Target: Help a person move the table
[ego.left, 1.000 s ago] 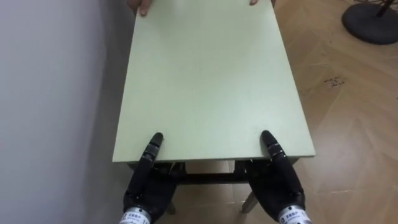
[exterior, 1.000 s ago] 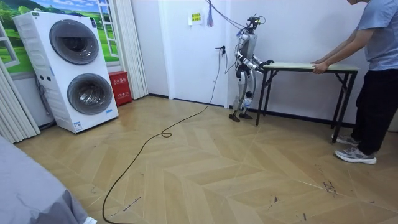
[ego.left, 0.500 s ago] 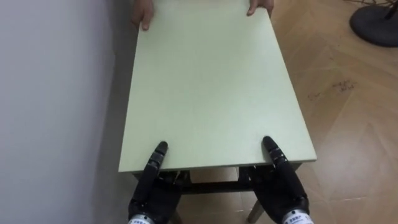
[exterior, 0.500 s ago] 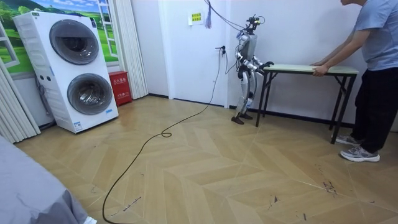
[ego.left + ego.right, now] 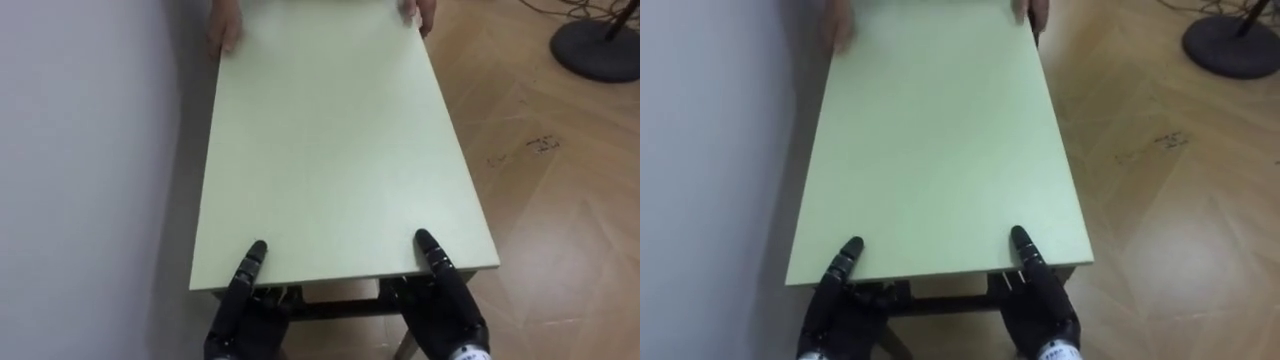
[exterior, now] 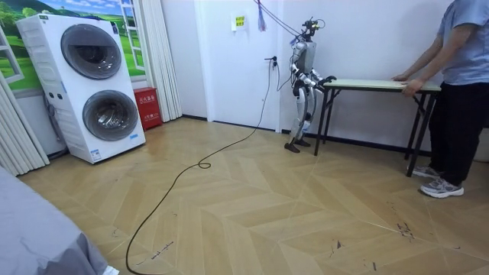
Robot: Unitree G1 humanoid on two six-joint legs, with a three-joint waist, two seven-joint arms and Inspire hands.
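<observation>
A pale green table (image 5: 330, 150) runs lengthwise away from me beside a grey wall; in the room view the table (image 6: 374, 82) spans between me and a person (image 6: 458, 76). My left hand (image 5: 240, 305) grips the near edge at its left, thumb on top and the palm below. My right hand (image 5: 445, 305) grips the same edge at its right in the same way. The person's hands (image 5: 225, 25) hold the far end at both corners. In the right eye view my left hand (image 5: 835, 300) and right hand (image 5: 1040, 300) sit likewise at the table's (image 5: 930, 150) near edge.
The grey wall (image 5: 80, 150) lies close along the table's left side. A dark round stand base (image 5: 595, 45) sits on the wood floor at the far right. A stacked washer and dryer (image 6: 92, 84) and a red box (image 6: 147, 107) stand across the room.
The person and the table are in about the same place as before. I stand about where I was, both hands still on the near edge.
</observation>
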